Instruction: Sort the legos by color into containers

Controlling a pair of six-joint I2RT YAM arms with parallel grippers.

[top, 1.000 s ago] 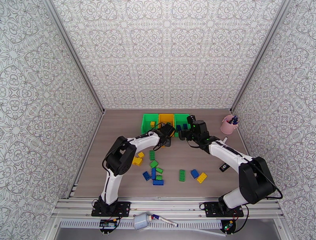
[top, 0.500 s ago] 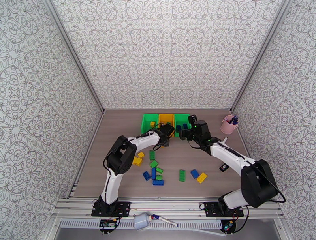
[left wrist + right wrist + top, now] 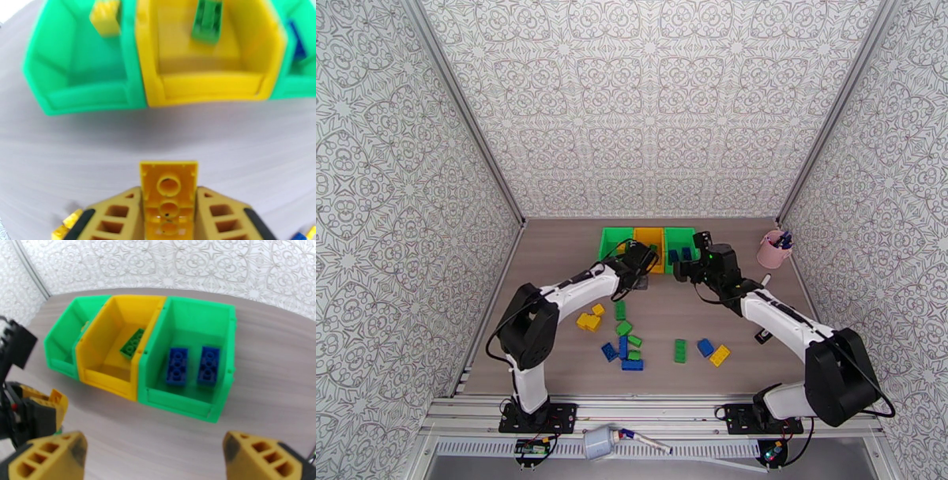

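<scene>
Clamping a yellow brick (image 3: 169, 177), left pincer (image 3: 169, 197) cut off below, right pincer (image 3: 154, 445) spread wide, empty

Bins (image 3: 179, 402): I am seeing moulded plastic, smooth, shining softly along the rims.
Blue bricks (image 3: 177, 366): hard plastic, studded, glinting a little.
Yellow brick (image 3: 169, 179): glossy plastic, showing hollow round tubes on its underside.
Table (image 3: 245, 134): wood-grain board, looking matt with fine streaks.
Left gripper fingers (image 3: 221, 213): tan plastic, matt, with open cells and a black strip outside.
Right gripper fingers (image 3: 47, 455): same tan cellular plastic, darkening at the tips.
Walls (image 3: 656, 103): patterned sheet, reading flat and matt; I am not telling paper from cloth.
Rails (image 3: 648, 410): bare metal, gleaming dully.
Arm shells (image 3: 577, 286): white plastic, smooth, catching light.
Cup (image 3: 770, 254): pink, smooth, looking like plastic.
</scene>
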